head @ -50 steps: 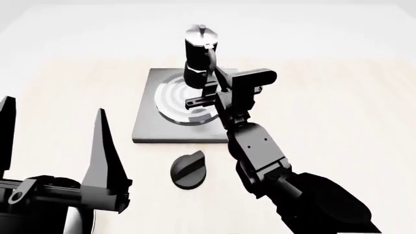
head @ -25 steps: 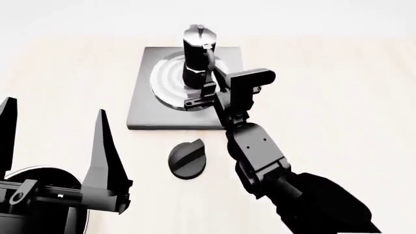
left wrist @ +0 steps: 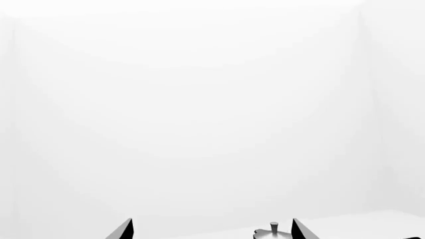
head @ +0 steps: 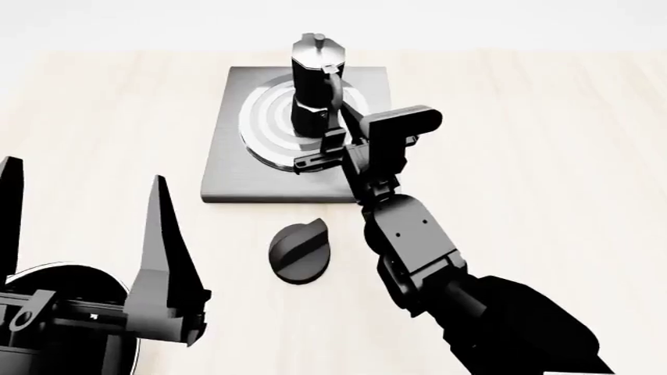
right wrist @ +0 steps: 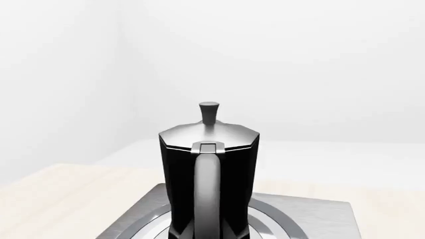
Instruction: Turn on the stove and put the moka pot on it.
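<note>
Moka pot stands upright on the stove, sitting on the burner rings roughly at their centre, handle turned back toward the right pincer. Right wrist view confirms it: pot fills the middle, handle facing the camera, base on the ringed plate. So the pot sits straight ahead of the right pincer, just beyond its tips.

Right pincer: low over the plate, aimed at the handle side of the pot, which looks like the side it would grip or let go from. Its fingertips show at the bottom edge of the wrist view, on either side of the handle, and from the head it is a dark cluster against the pot. Cannot tell whether it is apart or clamped on the handle.

Left pincer: fingers spread wide apart, nothing between them, parked well to the near side and away from the stove, probably to keep out of the working arm's way. In its wrist view only the two finger tips and the pot lid knob far ahead are visible.

Knob lies on the table just beside the right forearm, nearer the robot than the plate. Cannot judge on/off from its pointer. Placement looks about done.
</note>
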Robot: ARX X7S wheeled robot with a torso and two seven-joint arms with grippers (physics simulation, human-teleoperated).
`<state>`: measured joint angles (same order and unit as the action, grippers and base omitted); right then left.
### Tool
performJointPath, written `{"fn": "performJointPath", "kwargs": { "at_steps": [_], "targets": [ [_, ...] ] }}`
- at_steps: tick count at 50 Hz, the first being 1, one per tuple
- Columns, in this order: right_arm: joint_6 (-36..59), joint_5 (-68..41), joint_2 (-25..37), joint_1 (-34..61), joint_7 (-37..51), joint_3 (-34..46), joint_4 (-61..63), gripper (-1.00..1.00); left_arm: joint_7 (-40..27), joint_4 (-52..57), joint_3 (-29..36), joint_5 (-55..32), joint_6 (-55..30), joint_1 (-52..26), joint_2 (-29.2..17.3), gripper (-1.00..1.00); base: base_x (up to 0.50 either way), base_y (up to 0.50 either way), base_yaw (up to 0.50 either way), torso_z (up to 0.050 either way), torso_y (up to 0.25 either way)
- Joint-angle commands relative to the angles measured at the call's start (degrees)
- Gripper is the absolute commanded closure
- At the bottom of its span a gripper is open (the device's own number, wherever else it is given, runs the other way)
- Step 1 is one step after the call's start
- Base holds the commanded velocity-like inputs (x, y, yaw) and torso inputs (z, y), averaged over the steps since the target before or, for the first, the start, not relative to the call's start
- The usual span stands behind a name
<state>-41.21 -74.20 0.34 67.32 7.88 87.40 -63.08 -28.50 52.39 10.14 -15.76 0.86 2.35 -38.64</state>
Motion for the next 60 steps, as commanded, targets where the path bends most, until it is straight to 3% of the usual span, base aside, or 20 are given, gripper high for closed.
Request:
{"fn": "performJointPath", "kwargs": {
  "at_steps": [1,2,3,33,45,60],
  "targets": [
    [0.8,-0.1,-0.3,0.0,0.2,0.3,-0.1,1.0,0.0,-0.2,-0.2,-0.2,0.8,0.3,-0.1,-1.0,0.0,0.0,0.0,0.0,0.0],
    [0.8,0.0,-0.3,0.0,0.5,0.3,0.0,1.0,-0.1,-0.2,-0.2,-0.2,0.8,0.3,-0.1,-1.0,0.0,0.0,0.0,0.0,0.0],
    [0.9,-0.3,-0.3,-0.1,0.3,0.3,-0.1,-1.0,-0.1,-0.2,-0.2,-0.1,0.8,0.3,0.0,-1.0,0.0,0.0,0.0,0.0,0.0],
    [-3.2,-1.1,-0.2,1.3,-2.9,-0.9,-1.2,-1.0,-1.2,0.8,-1.6,-2.1,-2.0,-2.1,-1.4,-1.0,0.0,0.0,0.0,0.0,0.0],
    [-3.7,6.8,15.9,8.3,15.2,2.2,28.6,-1.0,-3.1,2.3,-6.3,-9.2,-10.5,-12.1,-5.2,-1.0,0.0,0.0,0.0,0.0,0.0],
    [-1.7,17.1,28.7,17.7,30.1,1.9,53.2,-1.0,-5.7,5.2,-7.3,-17.8,-21.3,-29.9,-9.3,-1.0,0.0,0.0,0.0,0.0,0.0]
  ]
}}
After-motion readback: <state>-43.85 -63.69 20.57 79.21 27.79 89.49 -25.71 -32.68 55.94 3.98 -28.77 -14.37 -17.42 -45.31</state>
